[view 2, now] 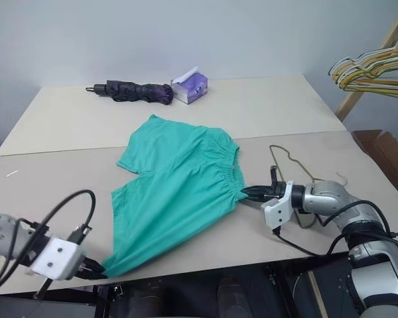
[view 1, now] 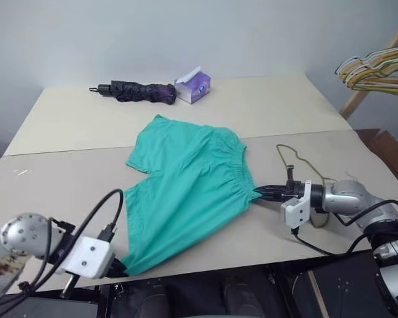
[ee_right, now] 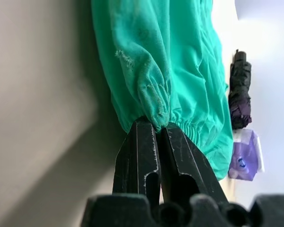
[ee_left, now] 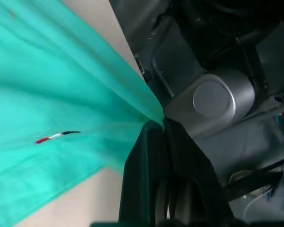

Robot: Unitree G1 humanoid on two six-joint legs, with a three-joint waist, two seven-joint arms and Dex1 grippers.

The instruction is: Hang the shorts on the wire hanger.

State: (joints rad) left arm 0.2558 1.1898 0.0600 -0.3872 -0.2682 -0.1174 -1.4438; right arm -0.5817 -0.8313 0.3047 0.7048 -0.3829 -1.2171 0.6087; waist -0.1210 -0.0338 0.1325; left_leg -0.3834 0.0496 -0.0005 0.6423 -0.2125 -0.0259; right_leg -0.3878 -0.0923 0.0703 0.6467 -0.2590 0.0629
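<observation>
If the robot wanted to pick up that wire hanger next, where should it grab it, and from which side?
Probably the hook end, coming from above. The wire hanger lies flat on the table behind the right gripper, its lower part hidden by that arm. The hook lies bare and clear of the shorts, so the fingers could straddle the thin wire there.

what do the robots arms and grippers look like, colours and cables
Both arms are silver-grey metal with rounded joints. Each wrist carries a white boxy block, and black cables loop from it back along the arm. The left gripper and right gripper each end in two black, tapered fingers with scuffed surfaces.
</observation>
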